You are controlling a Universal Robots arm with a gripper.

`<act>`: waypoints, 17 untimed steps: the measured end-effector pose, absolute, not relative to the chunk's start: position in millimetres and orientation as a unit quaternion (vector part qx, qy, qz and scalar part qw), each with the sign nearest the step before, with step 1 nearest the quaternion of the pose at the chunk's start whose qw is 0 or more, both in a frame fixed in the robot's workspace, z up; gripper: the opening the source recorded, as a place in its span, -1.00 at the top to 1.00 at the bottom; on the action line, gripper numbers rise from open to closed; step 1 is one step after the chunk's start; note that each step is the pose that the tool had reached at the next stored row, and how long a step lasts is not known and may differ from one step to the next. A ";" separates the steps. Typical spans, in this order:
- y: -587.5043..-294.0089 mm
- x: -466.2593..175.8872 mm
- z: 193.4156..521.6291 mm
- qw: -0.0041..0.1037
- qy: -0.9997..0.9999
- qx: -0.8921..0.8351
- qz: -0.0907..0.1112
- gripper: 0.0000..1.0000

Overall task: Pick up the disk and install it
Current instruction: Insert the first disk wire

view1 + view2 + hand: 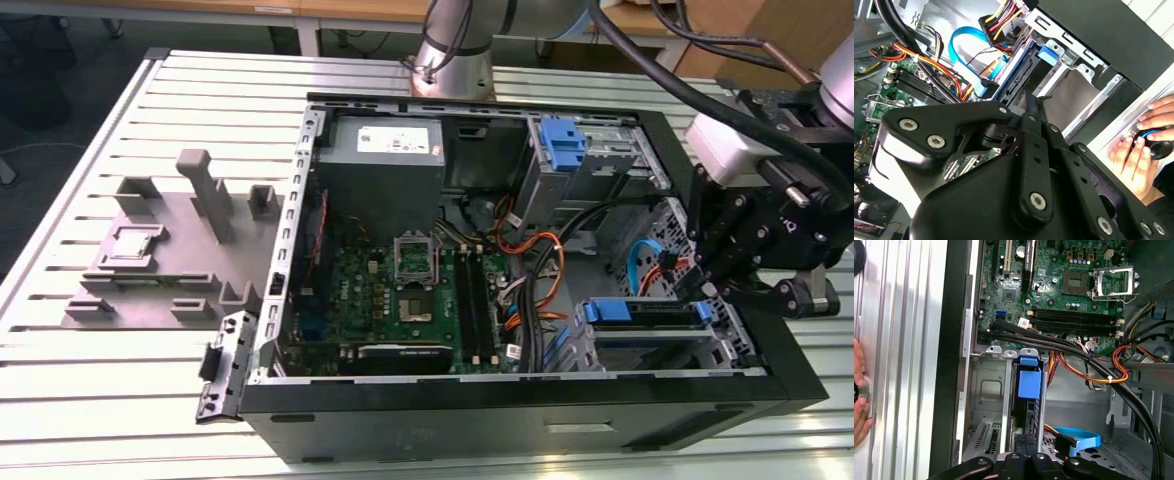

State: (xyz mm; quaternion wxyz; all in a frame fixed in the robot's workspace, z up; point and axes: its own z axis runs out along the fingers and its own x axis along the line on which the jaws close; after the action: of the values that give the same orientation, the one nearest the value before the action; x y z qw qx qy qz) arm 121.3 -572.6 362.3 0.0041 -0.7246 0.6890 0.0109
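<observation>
The disk (641,312) sits on edge in the lower drive bay of the open computer case (534,400), at the exterior view's right, its blue side rail facing up. In the first wrist view its blue tab (1029,381) stands at the bay's mouth, with the dark drive body running back toward my gripper (1026,456). My black gripper (705,285) hangs over the case's right wall, right at the disk's outer end. In the second wrist view my gripper (1030,100) points into the bay beside the disk's blue rail (1021,62). The contact point is hidden by the gripper body.
A grey power-supply box (384,145) and a bare blue bracket (561,140) sit at the case's far end. The motherboard (400,290) and orange cables (534,250) lie left of the bay. A grey fixture (160,240) stands on the slatted table. A person's hand (1141,145) rests beside the case.
</observation>
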 end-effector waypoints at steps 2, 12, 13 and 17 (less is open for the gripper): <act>-572.6 121.3 362.3 0.004 0.689 -0.725 0.011 0.76; -571.8 121.6 367.0 0.004 0.684 -0.729 0.011 0.76; -571.8 121.7 367.0 0.005 0.680 -0.733 0.010 0.76; -571.7 123.4 366.3 0.007 0.673 -0.740 0.008 0.76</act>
State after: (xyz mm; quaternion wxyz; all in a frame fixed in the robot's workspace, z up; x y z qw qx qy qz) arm 123.4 -571.7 366.3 0.0067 -0.7397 0.6729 0.0079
